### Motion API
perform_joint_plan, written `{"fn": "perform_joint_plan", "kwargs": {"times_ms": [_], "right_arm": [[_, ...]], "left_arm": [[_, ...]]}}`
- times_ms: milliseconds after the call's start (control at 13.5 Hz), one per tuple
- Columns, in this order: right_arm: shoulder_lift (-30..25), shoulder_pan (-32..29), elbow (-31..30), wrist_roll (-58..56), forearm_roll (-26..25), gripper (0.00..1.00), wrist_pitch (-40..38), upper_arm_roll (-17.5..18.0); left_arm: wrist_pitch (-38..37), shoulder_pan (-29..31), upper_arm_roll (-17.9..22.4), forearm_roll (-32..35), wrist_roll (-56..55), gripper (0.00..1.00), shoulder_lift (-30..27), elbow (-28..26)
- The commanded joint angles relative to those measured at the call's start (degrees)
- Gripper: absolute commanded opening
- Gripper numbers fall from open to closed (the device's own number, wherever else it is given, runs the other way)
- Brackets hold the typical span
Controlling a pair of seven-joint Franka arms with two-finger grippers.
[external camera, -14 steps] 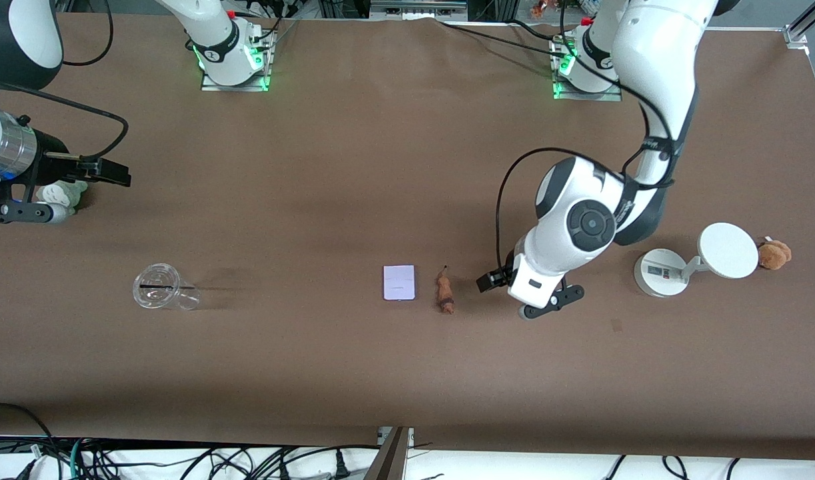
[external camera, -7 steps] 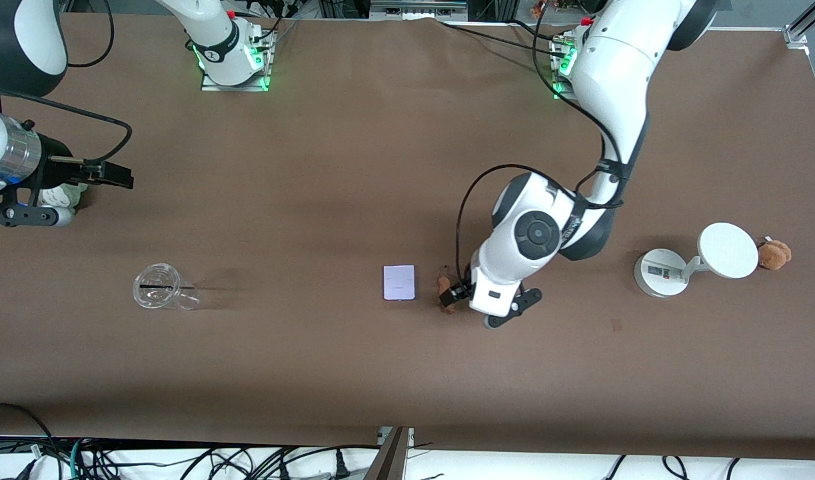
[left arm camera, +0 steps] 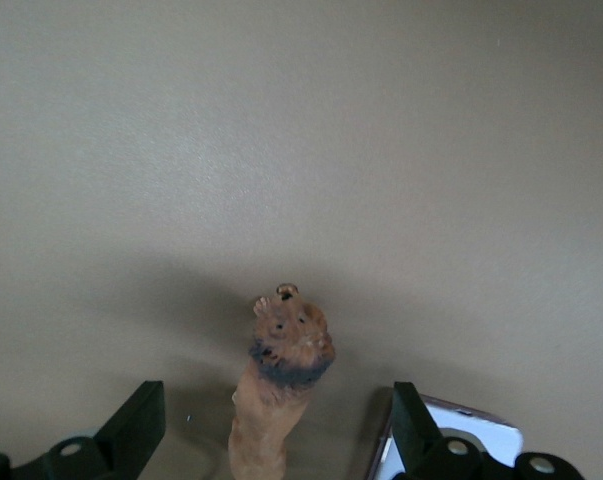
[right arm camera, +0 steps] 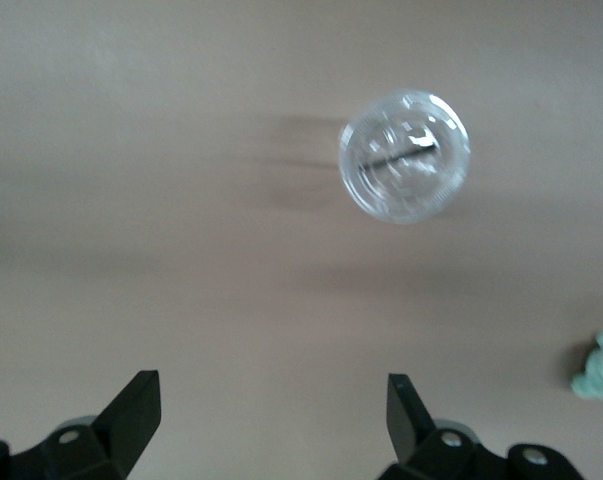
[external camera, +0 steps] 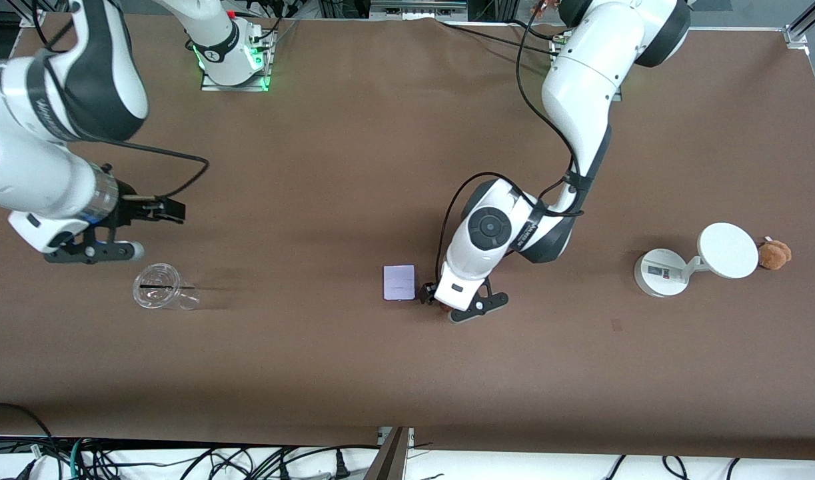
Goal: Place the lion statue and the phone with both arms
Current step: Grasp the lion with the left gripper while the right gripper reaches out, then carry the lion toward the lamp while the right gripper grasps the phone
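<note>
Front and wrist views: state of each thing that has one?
Left gripper: jaws open, astride the lion, not gripping.
Small orange-brown lion statue: lying on the table.
Flat pale lavender phone: flat, untouched.
Clear plastic cup: upright.
Right gripper: jaws open, empty.

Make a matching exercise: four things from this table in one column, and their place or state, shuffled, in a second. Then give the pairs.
Things:
1. lion statue
2. phone
3. clear cup
4. brown plush

Places or states:
A. beside the white stand, at the left arm's end of the table
B. flat on the table, beside the lion statue
C. between the open left gripper's fingers
D. near the open right gripper

Pairs: 1-C, 2-B, 3-D, 4-A
</note>
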Motion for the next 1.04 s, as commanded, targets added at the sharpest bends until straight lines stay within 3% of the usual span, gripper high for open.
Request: {"fn": "perform_joint_plan", "kwargs": {"times_ms": [0, 148, 222, 444, 519, 741, 963], "right_arm": [[3.9, 2.3, 0.6, 3.3, 0.8, 1.0, 4.6, -0.3], [6.1, 5.6, 0.6, 9.7, 0.8, 1.0, 8.1, -0.3], [7.2, 7.6, 0.6, 13.1, 0.6, 1.0, 9.0, -0.3], [9.5, 10.9, 0.6, 19.4, 0.8, 1.0, 12.6, -0.3], [10.1, 11.6, 0.6, 21.1, 0.8, 1.0, 12.8, -0.3], [11.6, 13.2, 0.6, 25.0, 1.9, 1.0, 16.2, -0.2], [13.7, 16.2, 0.6, 28.0, 2.3, 1.0, 20.1, -0.2]], "left_arm": [[-0.1, -1.6, 1.0, 4.5, 1.8, 1.0, 2.1, 2.5], [-0.1, -1.8, 0.9, 6.7, 1.9, 1.0, 2.4, 2.5], [-0.1, -1.7, 0.8, 6.7, 3.5, 0.91, 2.4, 2.5], [-0.2, -1.5, 0.8, 6.6, 7.7, 0.3, 2.4, 2.4], [-0.2, -1.7, 0.8, 6.6, 7.4, 0.0, 2.4, 2.5], [-0.3, -0.8, 1.0, 7.1, 8.4, 0.0, 1.6, 2.1], [-1.3, 5.1, 1.0, 6.9, 17.2, 0.0, -2.1, 1.2]]}}
